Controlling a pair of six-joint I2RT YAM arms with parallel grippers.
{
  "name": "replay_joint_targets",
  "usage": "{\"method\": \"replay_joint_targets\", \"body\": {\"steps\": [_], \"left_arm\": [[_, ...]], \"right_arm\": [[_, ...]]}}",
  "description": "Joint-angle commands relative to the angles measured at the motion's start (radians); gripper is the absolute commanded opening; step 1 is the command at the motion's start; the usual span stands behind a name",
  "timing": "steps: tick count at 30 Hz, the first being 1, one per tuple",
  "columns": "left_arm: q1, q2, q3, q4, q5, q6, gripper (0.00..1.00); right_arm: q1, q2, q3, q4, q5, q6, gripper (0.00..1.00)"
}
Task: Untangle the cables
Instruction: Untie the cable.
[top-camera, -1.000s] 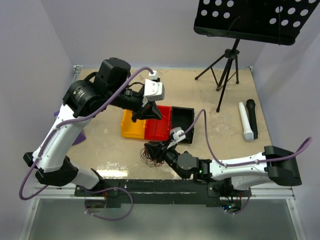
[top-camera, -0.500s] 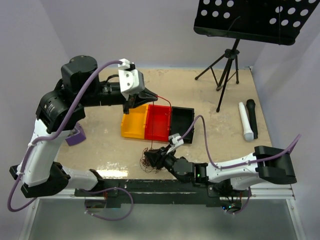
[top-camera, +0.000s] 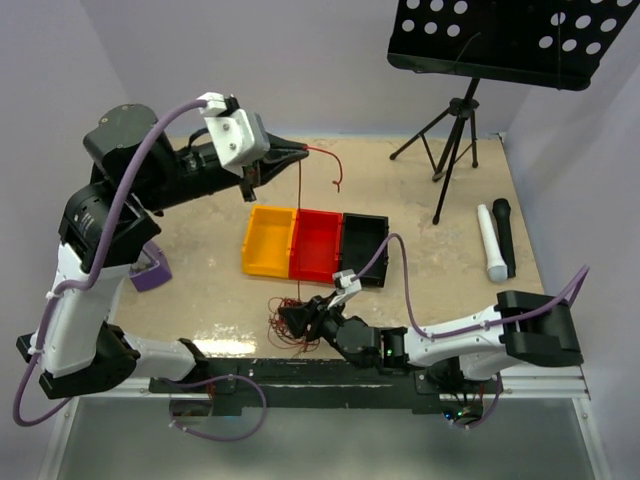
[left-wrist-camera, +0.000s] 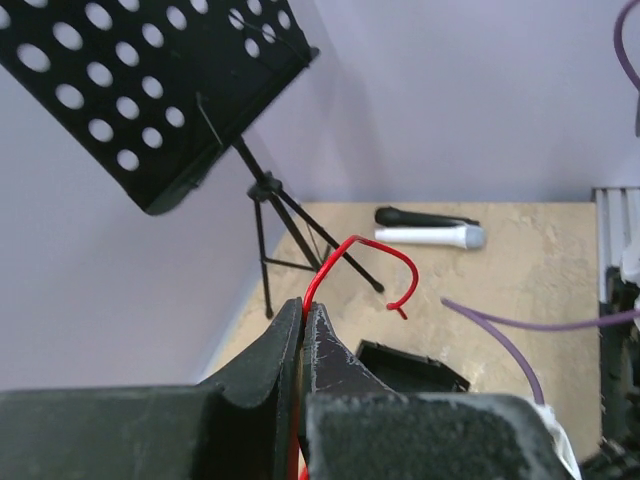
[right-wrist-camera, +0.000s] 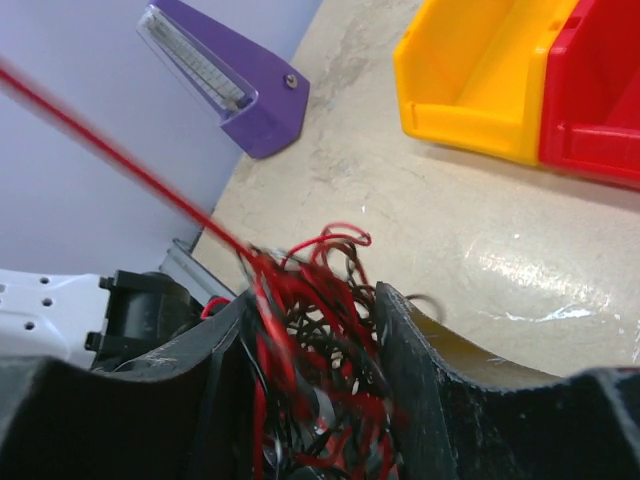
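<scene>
A snarl of thin red and black cables (top-camera: 290, 322) lies near the table's front edge, clamped between the fingers of my right gripper (top-camera: 296, 320); it fills the jaws in the right wrist view (right-wrist-camera: 315, 330). My left gripper (top-camera: 300, 151) is raised high at the back left, shut on one red strand (top-camera: 300, 225) that runs taut down to the snarl. The strand's free end curls past the fingertips (left-wrist-camera: 375, 262). In the right wrist view the strand (right-wrist-camera: 120, 165) rises up and to the left.
Yellow bin (top-camera: 270, 241), red bin (top-camera: 317, 246) and black bin (top-camera: 362, 250) stand side by side mid-table. A purple metronome (top-camera: 151, 272) is at the left. A music stand tripod (top-camera: 452, 140), a white microphone (top-camera: 490, 243) and a black microphone (top-camera: 505, 235) are at the right.
My left gripper has risen and moved back and left, drawing the red strand out taut from the snarl. My right gripper has moved down a little at the front edge with the snarl.
</scene>
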Motion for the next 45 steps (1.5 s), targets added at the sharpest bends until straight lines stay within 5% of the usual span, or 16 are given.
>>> {"method": "replay_joint_targets", "body": {"steps": [1,11,20,26,30,45], "left_arm": [[0.003,-0.058,0.142,0.517,-0.086,0.016,0.0],[0.005,-0.085,0.156,0.551,-0.068,0.016,0.0],[0.006,-0.212,-0.129,0.52,-0.094,0.045,0.0],[0.006,-0.258,-0.277,0.514,-0.096,0.053,0.0],[0.006,-0.267,-0.332,0.509,-0.086,0.051,0.0],[0.006,-0.266,-0.386,0.374,0.09,0.002,0.0]], "right_arm": [[0.027,0.118,-0.017,-0.311,-0.045,0.043,0.48],[0.049,0.182,0.004,-0.408,-0.051,0.126,0.42],[0.075,-0.084,0.09,-0.638,0.043,0.083,0.53],[0.078,-0.331,0.161,-0.736,0.075,-0.05,0.62],[0.078,-0.405,0.193,-0.657,0.048,-0.229,0.67],[0.132,-0.411,0.353,-0.523,0.208,-0.581,0.74]]}}
